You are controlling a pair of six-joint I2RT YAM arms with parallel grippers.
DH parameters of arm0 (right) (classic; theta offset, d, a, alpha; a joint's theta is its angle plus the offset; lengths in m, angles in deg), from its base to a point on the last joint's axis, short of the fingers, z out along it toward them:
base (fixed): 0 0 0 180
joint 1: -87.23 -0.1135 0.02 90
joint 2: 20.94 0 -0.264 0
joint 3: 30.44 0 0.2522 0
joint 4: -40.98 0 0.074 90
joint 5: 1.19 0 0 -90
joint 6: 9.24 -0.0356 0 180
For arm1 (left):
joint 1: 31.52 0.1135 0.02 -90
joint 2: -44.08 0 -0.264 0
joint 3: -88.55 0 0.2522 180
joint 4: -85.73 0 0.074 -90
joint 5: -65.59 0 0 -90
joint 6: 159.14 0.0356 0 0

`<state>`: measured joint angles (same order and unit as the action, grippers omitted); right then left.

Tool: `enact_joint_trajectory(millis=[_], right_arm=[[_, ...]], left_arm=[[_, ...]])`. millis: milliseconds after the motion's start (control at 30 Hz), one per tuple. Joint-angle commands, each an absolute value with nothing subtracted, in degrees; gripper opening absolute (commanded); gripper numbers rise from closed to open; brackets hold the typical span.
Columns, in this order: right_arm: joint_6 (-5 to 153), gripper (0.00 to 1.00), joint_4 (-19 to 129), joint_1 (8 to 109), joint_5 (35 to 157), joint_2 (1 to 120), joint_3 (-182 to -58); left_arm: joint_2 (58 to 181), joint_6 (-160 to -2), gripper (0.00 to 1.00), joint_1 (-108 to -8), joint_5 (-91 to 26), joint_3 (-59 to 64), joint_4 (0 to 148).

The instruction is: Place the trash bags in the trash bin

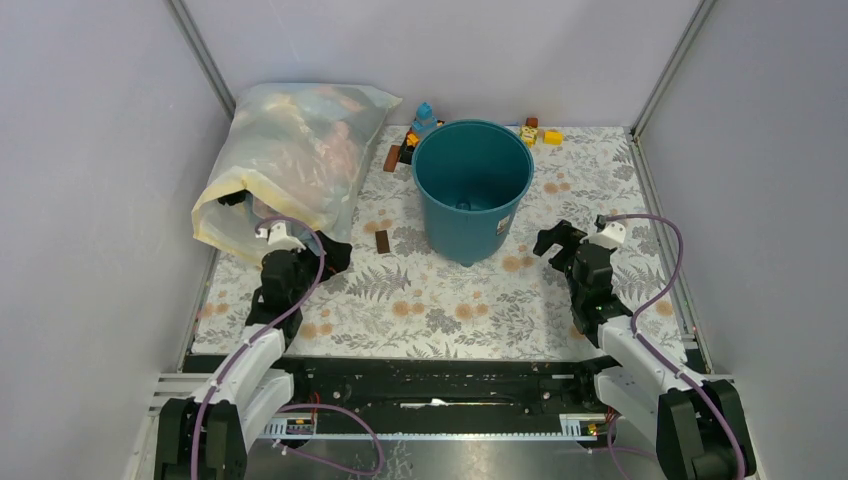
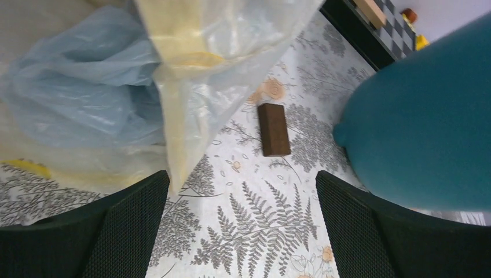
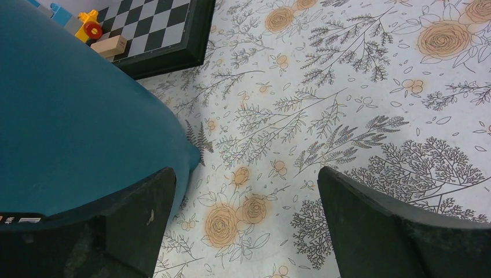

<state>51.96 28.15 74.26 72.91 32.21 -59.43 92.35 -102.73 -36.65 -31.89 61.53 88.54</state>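
Jaws of left gripper and right gripper stand spread, empty, overhead flanking the teal bucket at twelve o'clock; left wrist: pale blue bag at ten o'clock, overlapped by the yellowish sack, which a grab might snag instead; right wrist: bucket at nine o'clock.

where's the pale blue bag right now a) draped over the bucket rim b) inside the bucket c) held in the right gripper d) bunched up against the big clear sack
d: the left wrist view shows the blue bag bunched against the clear sack, while the bucket holds no bag and the right gripper is open and empty.
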Motion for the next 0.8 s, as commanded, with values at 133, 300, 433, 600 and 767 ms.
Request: enact_joint_trajectory(millis=[133,300,433,600,767], right_arm=[[52.55,1.00,26.00,74.14,73.02,31.05,-59.14],[52.45,1.00,26.33,74.14,73.18,30.82,-59.25],[52.35,1.00,26.18,74.14,73.59,31.49,-59.39],[52.34,1.00,25.62,74.14,73.94,32.93,-59.73],[52.30,1.00,25.45,74.14,74.84,34.21,-60.30]], left_arm=[[93.71,-107.18,0.99,-36.44,-18.93,56.55,81.98],[89.02,-107.59,0.85,-36.44,-16.65,58.27,81.41],[82.86,-112.69,0.69,-35.26,-7.95,59.53,76.62],[82.75,-115.63,0.66,-29.35,-12.37,59.32,76.92],[88.64,-119.06,0.66,-22.38,-19.33,59.31,78.92]])
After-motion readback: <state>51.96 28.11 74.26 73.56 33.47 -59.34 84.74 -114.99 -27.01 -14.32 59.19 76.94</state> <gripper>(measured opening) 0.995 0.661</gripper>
